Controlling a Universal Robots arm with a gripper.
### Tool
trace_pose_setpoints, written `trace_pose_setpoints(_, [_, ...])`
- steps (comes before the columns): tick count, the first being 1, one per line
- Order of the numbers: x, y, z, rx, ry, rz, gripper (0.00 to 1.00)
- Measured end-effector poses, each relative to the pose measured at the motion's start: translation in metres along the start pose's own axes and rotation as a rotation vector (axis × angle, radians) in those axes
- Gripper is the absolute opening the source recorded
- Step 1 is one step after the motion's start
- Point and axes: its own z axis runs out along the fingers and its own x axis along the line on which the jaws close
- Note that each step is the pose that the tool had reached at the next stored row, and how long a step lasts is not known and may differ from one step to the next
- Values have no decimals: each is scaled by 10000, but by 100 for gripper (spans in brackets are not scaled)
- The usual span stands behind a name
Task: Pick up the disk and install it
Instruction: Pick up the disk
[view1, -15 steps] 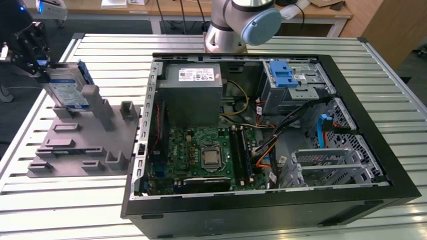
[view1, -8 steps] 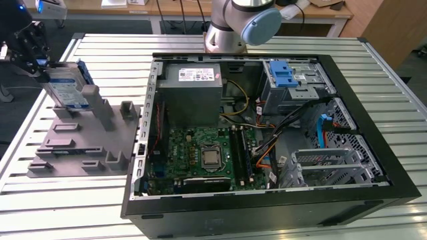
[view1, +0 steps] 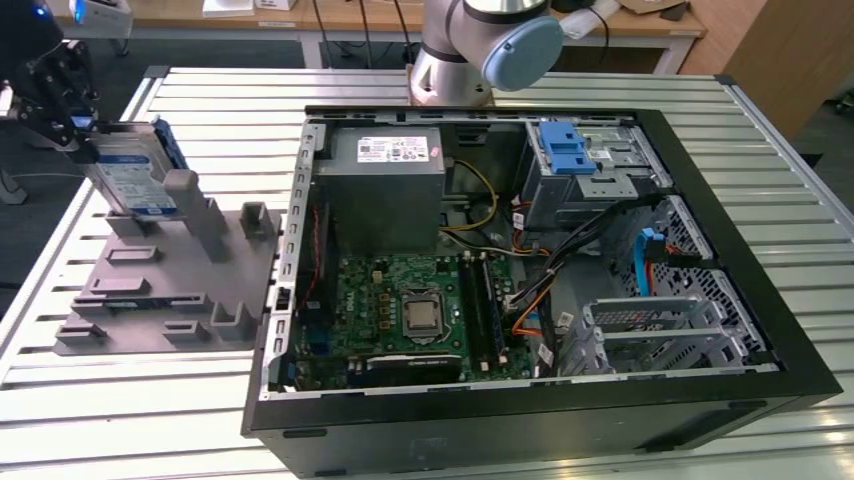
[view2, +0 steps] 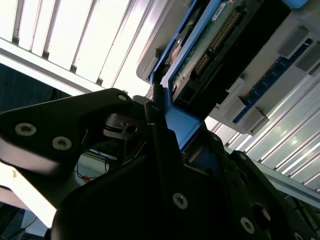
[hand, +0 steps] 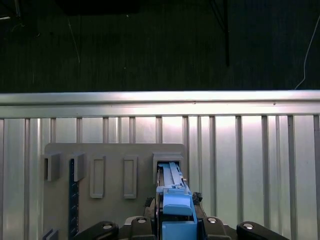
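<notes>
The disk is a silver hard drive with a white-and-blue label and blue rails. It stands on edge at the far end of the grey holder, at the exterior view's left. My gripper sits at its upper edge, shut on it. In the first wrist view the disk's blue rail runs between the fingers of my gripper, its far end in a slot of the holder. The second wrist view shows the disk's green circuit board and a black finger against the blue rail.
An open computer case lies at the exterior view's right. Inside it are a grey power-supply box, a motherboard, a silver bay with a blue latch and metal cages. The slatted metal table surrounds both.
</notes>
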Motion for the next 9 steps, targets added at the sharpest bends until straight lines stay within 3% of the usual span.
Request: trace_pose_setpoints(9, [0, 1, -50, 2, -1, 0, 36])
